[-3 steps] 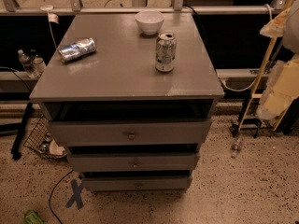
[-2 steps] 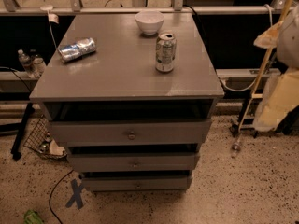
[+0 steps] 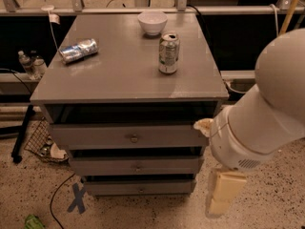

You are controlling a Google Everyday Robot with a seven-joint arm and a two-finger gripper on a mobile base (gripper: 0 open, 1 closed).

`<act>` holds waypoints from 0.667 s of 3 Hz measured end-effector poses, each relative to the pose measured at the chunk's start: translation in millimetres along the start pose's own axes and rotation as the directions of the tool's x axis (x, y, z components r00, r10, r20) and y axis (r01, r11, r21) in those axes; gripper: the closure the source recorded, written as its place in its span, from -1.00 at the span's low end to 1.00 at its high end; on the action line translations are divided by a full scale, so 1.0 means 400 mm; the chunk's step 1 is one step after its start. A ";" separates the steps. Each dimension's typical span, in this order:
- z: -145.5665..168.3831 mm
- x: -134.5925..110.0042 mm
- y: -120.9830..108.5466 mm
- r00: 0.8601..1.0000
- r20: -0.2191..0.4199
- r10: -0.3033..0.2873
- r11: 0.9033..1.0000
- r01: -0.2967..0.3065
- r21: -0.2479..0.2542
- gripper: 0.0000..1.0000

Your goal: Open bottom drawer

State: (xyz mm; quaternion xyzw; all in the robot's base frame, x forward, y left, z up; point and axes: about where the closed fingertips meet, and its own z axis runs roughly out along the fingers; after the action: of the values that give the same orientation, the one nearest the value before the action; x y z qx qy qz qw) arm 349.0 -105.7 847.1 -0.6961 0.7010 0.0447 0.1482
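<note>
The grey cabinet (image 3: 128, 80) has three drawers. The bottom drawer (image 3: 114, 188) is the lowest and narrowest-looking grey front, shut flush, with a small round knob (image 3: 141, 190). The middle drawer (image 3: 109, 166) and top drawer (image 3: 95, 136) are above it. My white arm (image 3: 257, 128) fills the right side of the view. My gripper (image 3: 224, 194) hangs as a cream block off the arm's end, right of the bottom drawer's right end and apart from the knob.
On the cabinet top stand a white bowl (image 3: 152, 22), an upright can (image 3: 168, 52) and a crushed can (image 3: 78, 50) lying on its side. Water bottles (image 3: 31, 63) and a wire basket (image 3: 43, 144) are at left. A blue tape cross (image 3: 77, 198) marks the floor.
My arm has swung in from the right edge and now sits low beside the cabinet's right front corner. The drawers and the things on top have not moved.
</note>
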 end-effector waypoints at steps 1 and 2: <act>-0.008 0.008 -0.001 1.000 -0.006 0.006 1.000 -0.006 0.003 -1.00; 0.008 0.008 0.005 1.000 0.000 0.003 1.000 -0.003 -0.011 -1.00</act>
State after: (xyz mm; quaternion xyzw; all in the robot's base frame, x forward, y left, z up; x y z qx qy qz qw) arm 347.3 -107.8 843.1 -0.6958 0.7018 0.0490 0.1445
